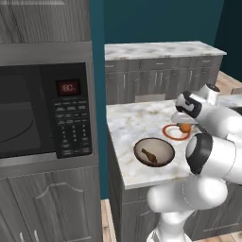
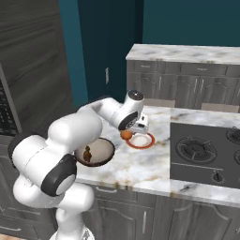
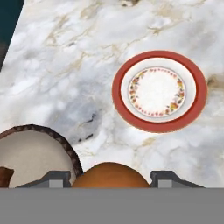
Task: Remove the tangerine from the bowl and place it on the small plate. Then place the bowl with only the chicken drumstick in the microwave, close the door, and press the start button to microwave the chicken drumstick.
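The gripper (image 3: 110,177) pinched the tangerine (image 3: 109,175) above the counter, between bowl (image 3: 33,153) and plate (image 3: 159,92); next, it needed carrying over the plate.

red-rimmed small plate (image 3: 159,91); orange tangerine (image 3: 109,176)

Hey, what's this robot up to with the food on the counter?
The white arm is carrying a tangerine between the fingers of its gripper, holding it above the marble counter on the way to a small red-rimmed plate, which has nothing on it yet. Beside it sits a brown bowl with just a chicken drumstick left inside. The microwave to the left has its door open.
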You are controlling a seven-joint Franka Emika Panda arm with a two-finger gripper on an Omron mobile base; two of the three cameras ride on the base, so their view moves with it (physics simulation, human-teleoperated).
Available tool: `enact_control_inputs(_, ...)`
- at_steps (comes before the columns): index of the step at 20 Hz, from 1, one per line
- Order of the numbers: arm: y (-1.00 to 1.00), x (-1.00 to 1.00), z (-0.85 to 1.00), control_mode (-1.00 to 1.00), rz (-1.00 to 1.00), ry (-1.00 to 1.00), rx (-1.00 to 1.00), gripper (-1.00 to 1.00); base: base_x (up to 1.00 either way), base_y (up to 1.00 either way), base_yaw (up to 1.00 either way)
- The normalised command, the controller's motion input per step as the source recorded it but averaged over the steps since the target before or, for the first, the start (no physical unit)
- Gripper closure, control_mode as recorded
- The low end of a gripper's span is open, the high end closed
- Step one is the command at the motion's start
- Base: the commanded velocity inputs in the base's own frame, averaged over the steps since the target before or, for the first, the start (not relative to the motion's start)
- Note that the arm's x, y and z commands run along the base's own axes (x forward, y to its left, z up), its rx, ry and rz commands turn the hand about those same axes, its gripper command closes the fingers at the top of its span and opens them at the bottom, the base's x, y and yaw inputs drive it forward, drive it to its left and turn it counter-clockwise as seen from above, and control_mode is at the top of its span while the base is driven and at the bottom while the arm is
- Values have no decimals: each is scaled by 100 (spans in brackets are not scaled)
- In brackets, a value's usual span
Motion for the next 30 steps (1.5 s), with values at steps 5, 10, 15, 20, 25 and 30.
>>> enact_control_inputs(5,0,42,-33,-100,0,6,0,100,0,0,0)
enact_control_inputs(10,1,36,-29,-100,0,5,-2,100,0,0,0)
enact_control_inputs(15,-26,45,-16,-100,0,7,3,100,0,0,0)
enact_control_inputs(20,-32,47,-28,-100,0,11,5,100,0,0,0)
enact_control_inputs(25,-29,46,-27,-100,0,12,4,100,0,0,0)
enact_control_inputs(30,-13,43,-39,-100,0,12,1,100,0,0,0)
